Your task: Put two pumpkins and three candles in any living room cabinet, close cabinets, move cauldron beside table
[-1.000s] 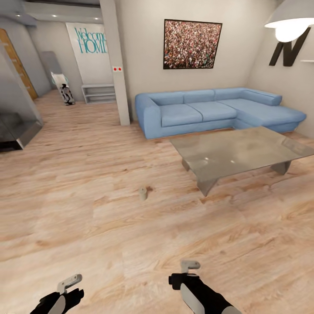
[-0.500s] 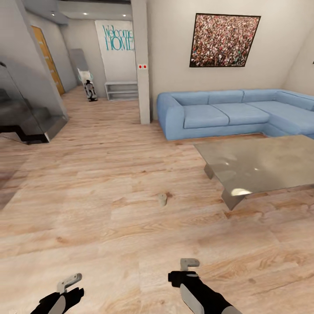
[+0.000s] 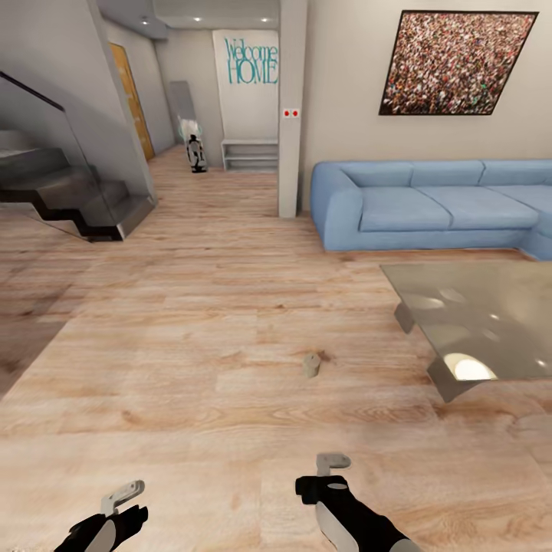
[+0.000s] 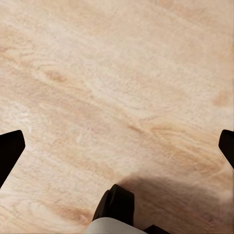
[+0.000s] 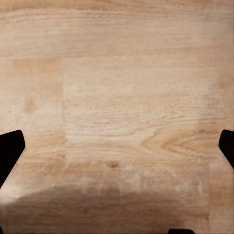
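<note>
Currently one candle (image 3: 310, 366) loose on floor near table (image 3: 491, 322); both grippers' fingers (image 4: 9, 151) spread, empty; nothing stowed that I see.

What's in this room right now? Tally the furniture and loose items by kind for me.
Candle: 1
Grey table: 1
Blue sofa: 1
Wall picture: 1
Staircase: 1
Low white shelf: 1
Total: 6

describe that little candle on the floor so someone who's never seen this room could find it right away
Start at the blue sofa and come forward to the glossy grey table. On the bare wood floor just off the table's near corner lies the candle, a stubby grey-beige cylinder. It is the lone small object on that open stretch of floor.
</note>
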